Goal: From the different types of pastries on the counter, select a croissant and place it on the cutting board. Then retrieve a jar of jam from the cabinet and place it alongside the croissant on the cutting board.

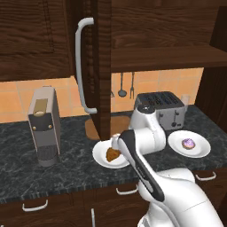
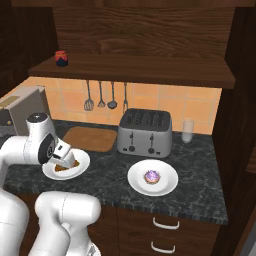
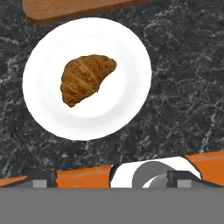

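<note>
The golden-brown croissant [image 3: 86, 78] lies on a round white plate [image 3: 124, 103] on the dark marbled counter [image 1: 66, 173]. My gripper [image 3: 113, 179] hangs straight above the plate, open, with its fingertips [image 3: 41, 179] wide apart and nothing between them. From the right base view the gripper [image 2: 65, 161] partly covers the croissant [image 2: 61, 169]. The tan cutting board [image 2: 90, 138] lies just behind the plate. A jar of jam [image 2: 61, 58] with a red top stands on the open cabinet's shelf [image 2: 130, 70]. A purple-frosted cupcake [image 2: 152, 177] sits on a second plate [image 2: 167, 185].
The open cabinet door [image 1: 104, 66] with its curved grey handle [image 1: 80, 66] hangs over the cutting board [image 1: 93, 128]. A toaster [image 2: 145, 132] and a glass [image 2: 187, 130] stand at the back. A coffee machine [image 1: 44, 124] is at the left. Utensils [image 2: 100, 97] hang on the wall.
</note>
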Controlling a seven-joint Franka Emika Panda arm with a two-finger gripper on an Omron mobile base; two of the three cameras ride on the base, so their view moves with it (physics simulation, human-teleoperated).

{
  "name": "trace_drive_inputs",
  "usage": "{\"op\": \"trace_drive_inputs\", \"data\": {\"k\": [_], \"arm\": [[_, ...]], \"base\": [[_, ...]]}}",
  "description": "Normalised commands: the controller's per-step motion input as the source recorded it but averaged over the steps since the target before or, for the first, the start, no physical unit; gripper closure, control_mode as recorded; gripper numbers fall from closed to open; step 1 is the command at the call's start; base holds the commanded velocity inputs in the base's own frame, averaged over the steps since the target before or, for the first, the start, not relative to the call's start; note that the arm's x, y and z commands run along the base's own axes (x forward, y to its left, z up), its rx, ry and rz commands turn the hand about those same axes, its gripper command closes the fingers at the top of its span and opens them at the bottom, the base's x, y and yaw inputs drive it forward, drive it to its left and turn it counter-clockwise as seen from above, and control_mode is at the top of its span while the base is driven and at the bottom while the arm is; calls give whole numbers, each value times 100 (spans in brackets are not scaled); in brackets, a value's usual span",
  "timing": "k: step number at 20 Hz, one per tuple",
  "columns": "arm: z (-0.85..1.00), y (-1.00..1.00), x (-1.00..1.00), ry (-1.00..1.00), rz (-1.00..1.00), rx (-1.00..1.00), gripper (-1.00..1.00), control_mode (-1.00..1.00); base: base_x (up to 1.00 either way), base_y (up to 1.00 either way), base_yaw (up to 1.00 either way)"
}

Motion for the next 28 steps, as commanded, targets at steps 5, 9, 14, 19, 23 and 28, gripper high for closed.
{"op": "trace_drive_inputs", "data": {"k": [5,9,14,19,23,28], "arm": [[-4,10,17,2,-29,3,-100,-100],[0,13,22,10,-18,3,-100,-100],[-1,17,57,9,-9,0,-100,-100],[-27,20,51,4,-5,0,-100,-100],[-48,4,37,1,-3,1,-100,-100],[-40,0,29,0,-1,0,-100,-100]], "base": [[0,0,0],[0,0,0],[0,0,0],[0,0,0],[0,0,0],[0,0,0]]}}
